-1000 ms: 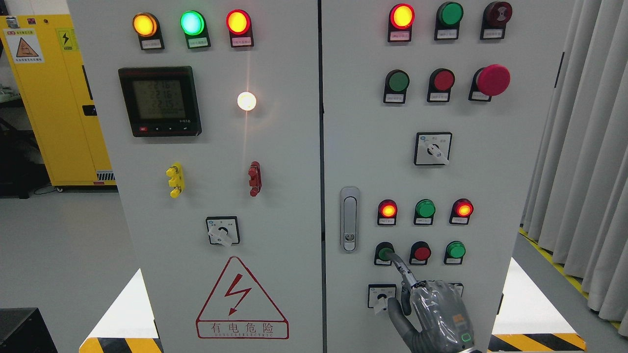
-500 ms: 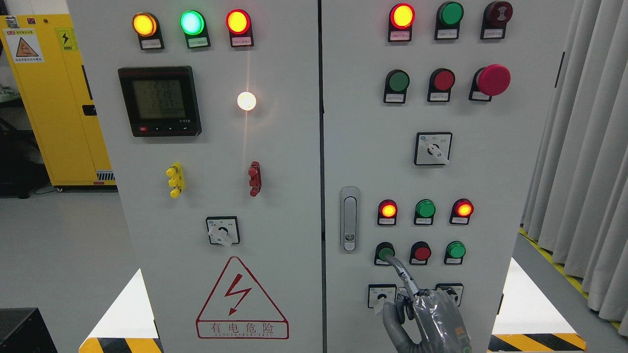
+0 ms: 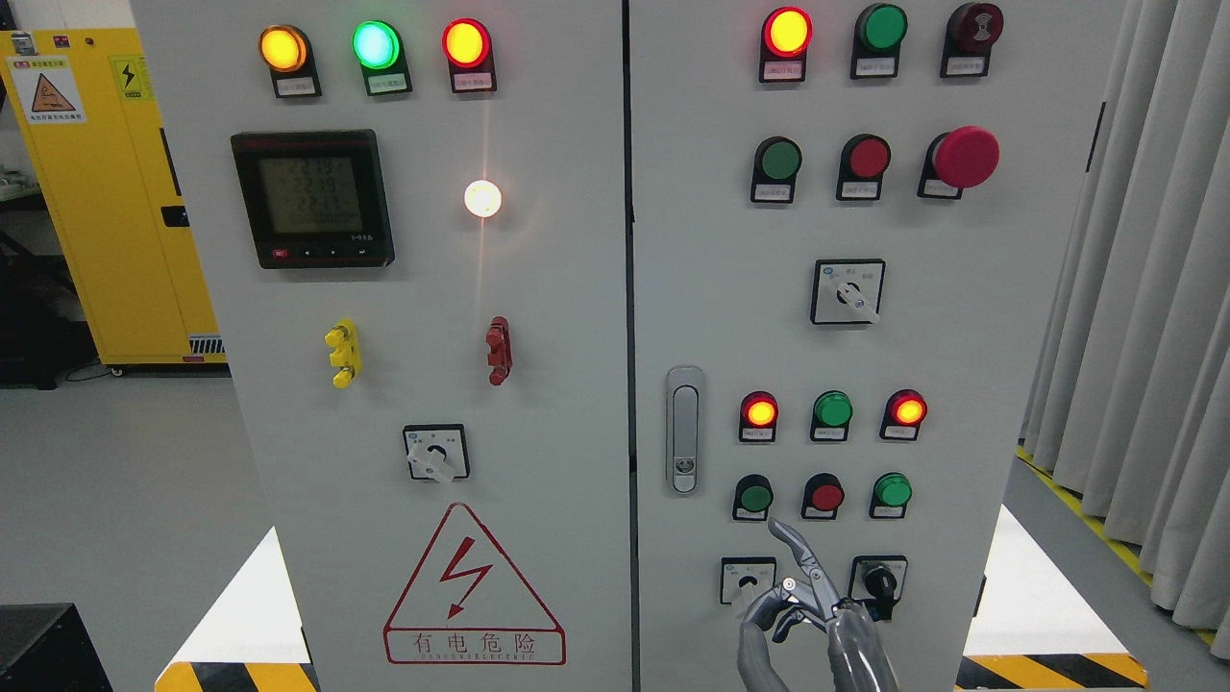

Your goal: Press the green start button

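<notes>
The green start button [image 3: 756, 498] sits at the left of the lower button row on the right cabinet door, unlit. My right hand [image 3: 802, 591] comes up from the bottom edge below it. Its index finger [image 3: 783, 533] points up and left, with the tip just below the button and apart from it. The other fingers are curled and hold nothing. The left arm is not in view.
A red button [image 3: 825, 497] and a second green button [image 3: 893, 490] stand right of the start button. Two rotary switches [image 3: 749, 580] [image 3: 878, 580] flank my hand. A door handle [image 3: 684, 430] is left of the buttons. Curtains [image 3: 1143, 317] hang at the right.
My right hand has drawn back down and away from the green start button. The index fingertip was on the button a second ago and now hangs below it.
</notes>
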Robot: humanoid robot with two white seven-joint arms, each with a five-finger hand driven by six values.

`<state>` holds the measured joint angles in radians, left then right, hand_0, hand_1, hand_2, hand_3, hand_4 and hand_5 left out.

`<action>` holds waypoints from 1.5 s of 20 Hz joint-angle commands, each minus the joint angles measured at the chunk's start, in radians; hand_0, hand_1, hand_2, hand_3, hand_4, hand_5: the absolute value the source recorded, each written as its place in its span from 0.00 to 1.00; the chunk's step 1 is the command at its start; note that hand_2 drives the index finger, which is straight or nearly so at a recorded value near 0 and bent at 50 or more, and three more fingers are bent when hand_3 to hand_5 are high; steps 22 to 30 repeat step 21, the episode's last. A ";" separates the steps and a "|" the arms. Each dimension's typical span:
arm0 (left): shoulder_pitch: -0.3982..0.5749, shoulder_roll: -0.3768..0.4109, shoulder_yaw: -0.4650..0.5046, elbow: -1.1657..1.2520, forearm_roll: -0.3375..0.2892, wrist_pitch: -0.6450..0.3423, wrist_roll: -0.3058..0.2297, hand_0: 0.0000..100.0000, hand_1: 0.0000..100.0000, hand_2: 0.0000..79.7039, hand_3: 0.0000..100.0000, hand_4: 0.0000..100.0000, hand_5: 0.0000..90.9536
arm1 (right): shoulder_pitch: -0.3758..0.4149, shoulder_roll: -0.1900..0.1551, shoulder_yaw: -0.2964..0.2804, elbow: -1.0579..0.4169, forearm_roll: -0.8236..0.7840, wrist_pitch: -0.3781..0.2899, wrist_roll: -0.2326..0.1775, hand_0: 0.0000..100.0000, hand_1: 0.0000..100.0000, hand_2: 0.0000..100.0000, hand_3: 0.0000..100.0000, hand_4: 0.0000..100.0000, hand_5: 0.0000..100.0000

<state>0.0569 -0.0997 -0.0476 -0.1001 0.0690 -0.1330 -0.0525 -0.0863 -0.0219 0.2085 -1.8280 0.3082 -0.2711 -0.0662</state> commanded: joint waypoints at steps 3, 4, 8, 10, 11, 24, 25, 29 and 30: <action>0.000 0.000 0.000 -0.001 0.000 0.000 0.000 0.12 0.56 0.00 0.00 0.00 0.00 | 0.034 -0.016 0.061 -0.048 -0.130 0.001 0.022 0.66 0.69 0.00 0.13 0.16 0.13; 0.000 0.000 0.000 0.000 0.000 0.000 0.000 0.12 0.56 0.00 0.00 0.00 0.00 | 0.034 -0.015 0.061 -0.048 -0.130 0.001 0.022 0.63 0.68 0.00 0.13 0.16 0.13; 0.000 0.000 0.000 0.000 0.000 0.000 0.000 0.12 0.56 0.00 0.00 0.00 0.00 | 0.034 -0.016 0.058 -0.048 -0.130 0.001 0.022 0.59 0.67 0.00 0.13 0.16 0.11; 0.000 0.000 0.000 0.000 0.000 0.000 0.000 0.12 0.56 0.00 0.00 0.00 0.00 | 0.036 -0.016 0.055 -0.048 -0.130 0.001 0.022 0.57 0.67 0.00 0.13 0.15 0.11; 0.000 0.000 0.000 0.000 0.000 0.000 0.000 0.12 0.56 0.00 0.00 0.00 0.00 | 0.039 -0.016 0.054 -0.048 -0.132 0.001 0.022 0.57 0.67 0.00 0.13 0.15 0.11; 0.000 0.000 0.000 0.000 0.000 0.000 0.000 0.12 0.56 0.00 0.00 0.00 0.00 | 0.042 -0.016 0.054 -0.050 -0.130 0.001 0.022 0.55 0.65 0.00 0.13 0.15 0.10; 0.000 0.000 0.000 0.000 0.000 0.000 0.000 0.12 0.56 0.00 0.00 0.00 0.00 | 0.042 -0.016 0.054 -0.050 -0.130 0.001 0.022 0.55 0.65 0.00 0.13 0.15 0.10; 0.000 0.000 0.000 0.000 0.000 0.000 0.000 0.12 0.56 0.00 0.00 0.00 0.00 | 0.042 -0.016 0.054 -0.050 -0.130 0.001 0.022 0.55 0.65 0.00 0.13 0.15 0.10; 0.000 0.000 0.000 0.000 0.000 0.000 0.000 0.12 0.56 0.00 0.00 0.00 0.00 | 0.042 -0.016 0.054 -0.050 -0.130 0.001 0.022 0.55 0.65 0.00 0.13 0.15 0.10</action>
